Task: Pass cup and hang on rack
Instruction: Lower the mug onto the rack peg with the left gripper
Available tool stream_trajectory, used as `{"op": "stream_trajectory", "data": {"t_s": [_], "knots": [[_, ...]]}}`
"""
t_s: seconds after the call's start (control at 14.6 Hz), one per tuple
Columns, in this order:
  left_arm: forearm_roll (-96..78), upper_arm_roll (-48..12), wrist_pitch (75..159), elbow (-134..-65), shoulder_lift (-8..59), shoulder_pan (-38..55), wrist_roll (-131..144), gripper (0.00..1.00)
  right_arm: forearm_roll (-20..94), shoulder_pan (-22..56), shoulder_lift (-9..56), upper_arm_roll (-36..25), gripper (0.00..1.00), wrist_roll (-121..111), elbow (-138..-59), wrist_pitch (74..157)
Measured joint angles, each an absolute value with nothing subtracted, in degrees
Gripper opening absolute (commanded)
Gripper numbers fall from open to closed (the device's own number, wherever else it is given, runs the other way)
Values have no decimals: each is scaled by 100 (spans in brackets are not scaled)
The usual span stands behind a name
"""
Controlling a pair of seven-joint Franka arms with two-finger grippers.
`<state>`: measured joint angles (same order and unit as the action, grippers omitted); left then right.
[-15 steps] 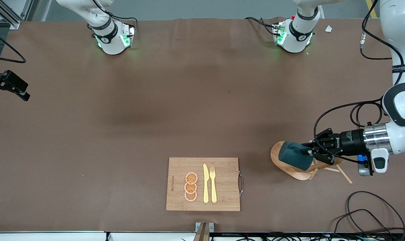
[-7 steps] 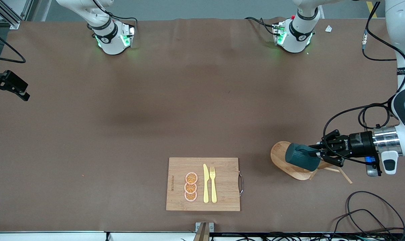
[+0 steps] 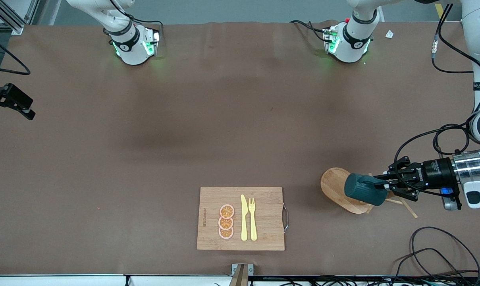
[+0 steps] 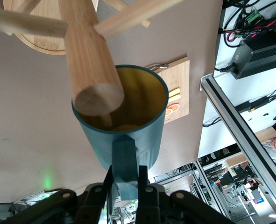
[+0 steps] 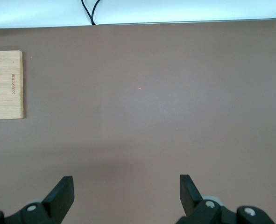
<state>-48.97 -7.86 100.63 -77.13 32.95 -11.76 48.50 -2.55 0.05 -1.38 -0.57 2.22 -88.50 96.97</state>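
— Where's the cup point(image 3: 365, 190) now?

— Up in the air over the rack point(image 3: 335, 186), at the left arm's end of the worktop point(image 3: 224, 119). The left claw point(image 3: 384, 186) comes in from the cup's three o'clock in the front view and is clenched on the handle point(image 4: 124, 158), one finger on each side of the strap.

— Which way does it lie?

— On its side. Long axis runs roughly nine to three, closed bottom toward nine, mouth back toward the claw. From the left wrist you look straight into the yellow inside.

— And the rack's post point(image 4: 88, 60)?

— Its blunt top sits right across the mouth in that view, at about ten o'clock on the rim. I can't tell if wood touches cup. The pegs point(image 4: 128, 18) fan out above, near twelve and one. The handle is down at six, so I'd guess it must be brought round to a peg, not the post.

— The cup itself?

— Small, dark teal, ribbed outside, mustard within, looks unchipped.

— The other arm?

— Waiting. The right claw point(image 5: 126, 191) hangs released over bare worktop, well apart, so the left arm is much the nearer.
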Motion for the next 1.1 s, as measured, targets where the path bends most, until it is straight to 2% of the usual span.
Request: {"op": "stream_trajectory", "data": {"t_s": [0.96, 1.1], "knots": [[-5023, -786, 9921, -7714, 3399, -1493, 4873, 0, -255, 3, -138, -62, 100, 222, -8850, 9690], [-5023, -790, 9918, -7714, 3411, -1492, 4876, 3, -255, -4, -138, -66, 100, 222, -8850, 9690]]}}
